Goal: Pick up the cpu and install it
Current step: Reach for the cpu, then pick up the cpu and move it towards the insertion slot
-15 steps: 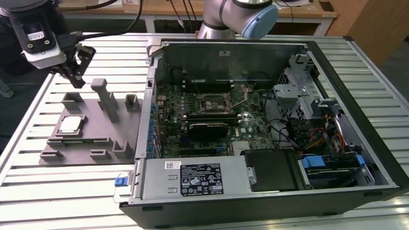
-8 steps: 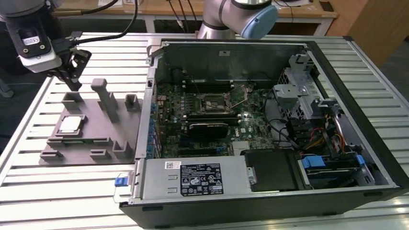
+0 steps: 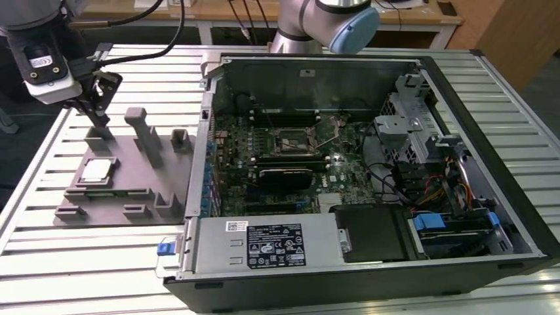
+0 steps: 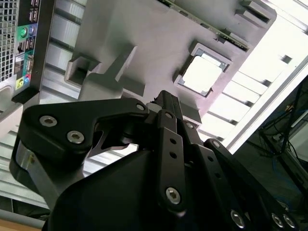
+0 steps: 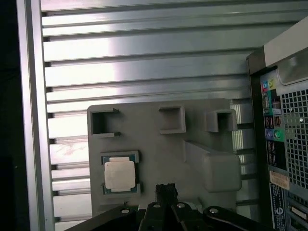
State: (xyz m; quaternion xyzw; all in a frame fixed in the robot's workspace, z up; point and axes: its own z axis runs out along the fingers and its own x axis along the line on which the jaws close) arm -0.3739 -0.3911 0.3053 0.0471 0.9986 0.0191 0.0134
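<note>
Exterior view: end effector (image 3: 99, 120) closed, empty, above grey tray (image 3: 131, 178); cpu (image 3: 96, 170) seated in tray recess near it, untouched.

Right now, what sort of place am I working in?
Probably a robotics lab bench for computer assembly: an open desktop case lies on a slotted aluminium table, a grey fixture beside it holds the cpu, and wooden desks stand behind.

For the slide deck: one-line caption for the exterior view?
Gripper poised above the grey fixture where the cpu rests; open computer case beside it.
</note>
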